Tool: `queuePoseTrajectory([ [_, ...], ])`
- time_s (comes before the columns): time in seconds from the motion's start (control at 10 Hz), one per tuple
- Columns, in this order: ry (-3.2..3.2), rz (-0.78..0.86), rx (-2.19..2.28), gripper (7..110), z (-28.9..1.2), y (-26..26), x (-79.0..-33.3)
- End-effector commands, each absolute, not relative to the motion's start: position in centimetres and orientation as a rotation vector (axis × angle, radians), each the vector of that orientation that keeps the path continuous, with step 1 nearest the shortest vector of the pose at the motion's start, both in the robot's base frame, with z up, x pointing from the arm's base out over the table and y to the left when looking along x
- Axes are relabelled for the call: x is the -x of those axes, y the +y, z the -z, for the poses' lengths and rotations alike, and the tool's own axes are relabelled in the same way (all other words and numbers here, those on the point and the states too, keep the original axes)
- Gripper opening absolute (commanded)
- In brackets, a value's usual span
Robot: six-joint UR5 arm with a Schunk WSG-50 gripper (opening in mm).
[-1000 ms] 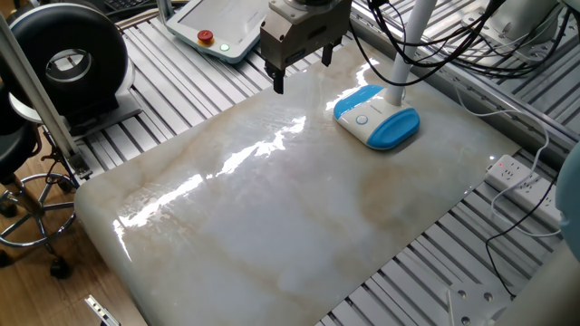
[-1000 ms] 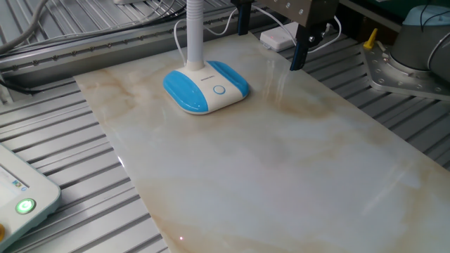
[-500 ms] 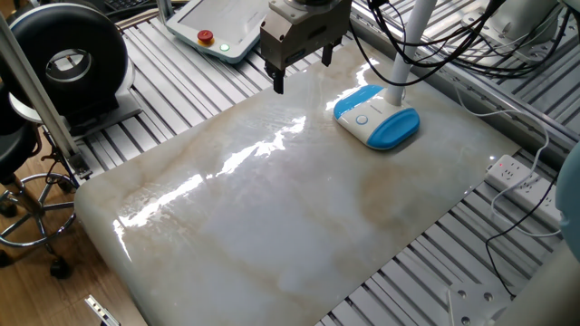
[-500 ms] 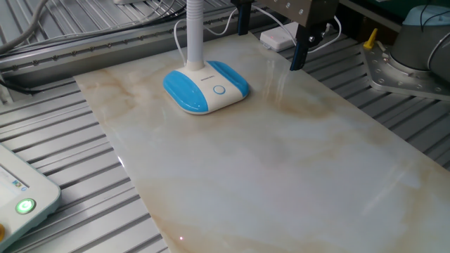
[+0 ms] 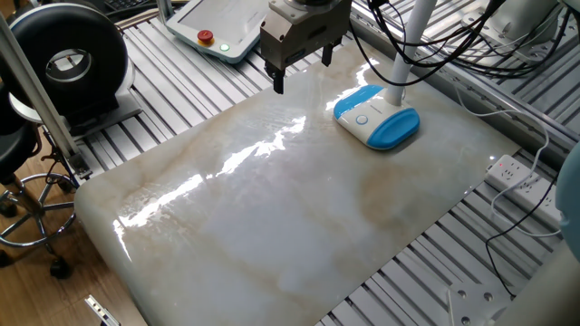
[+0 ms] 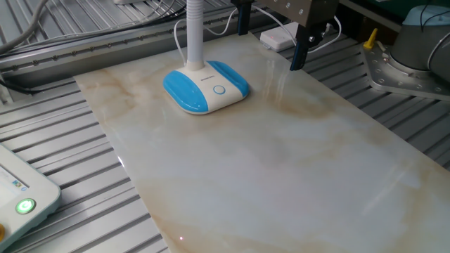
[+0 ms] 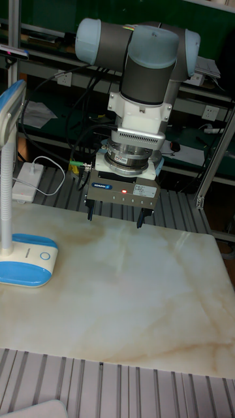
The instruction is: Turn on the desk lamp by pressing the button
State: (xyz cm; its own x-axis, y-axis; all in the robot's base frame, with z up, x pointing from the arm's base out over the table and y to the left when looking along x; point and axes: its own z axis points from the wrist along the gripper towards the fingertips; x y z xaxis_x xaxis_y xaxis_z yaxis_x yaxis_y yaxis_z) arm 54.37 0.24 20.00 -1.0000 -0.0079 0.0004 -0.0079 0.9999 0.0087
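end effector (image 7: 115, 217) spread wide | desk lamp (image 5: 376, 118): glossy oval base, blue ends | button (image 5: 362, 119): small, round

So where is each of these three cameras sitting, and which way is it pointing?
One fixed view: high beyond a table corner, looking down across the marble top toward the desk lamp; only the open gripper shows.
The other fixed view: from the opposite side, lamp ahead; just the gripper's fingers show at the top edge.
Tall fixed view: in front of the robot, facing it; the arm and gripper fill it.
Shared: every view shows the desk lamp and the gripper.
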Motion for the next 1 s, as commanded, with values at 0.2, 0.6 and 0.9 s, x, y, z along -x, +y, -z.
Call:
queuePoseTrajectory([
  [0.2,-3.157,-0.027,0.797,7,-20.2,-0.86,-57.07],
  [0.6,-3.149,-0.025,0.798,7,-20.23,-0.85,-56.99],
  [0.9,-3.13,-0.037,0.867,7,-20.54,-1.23,-57.15],
])
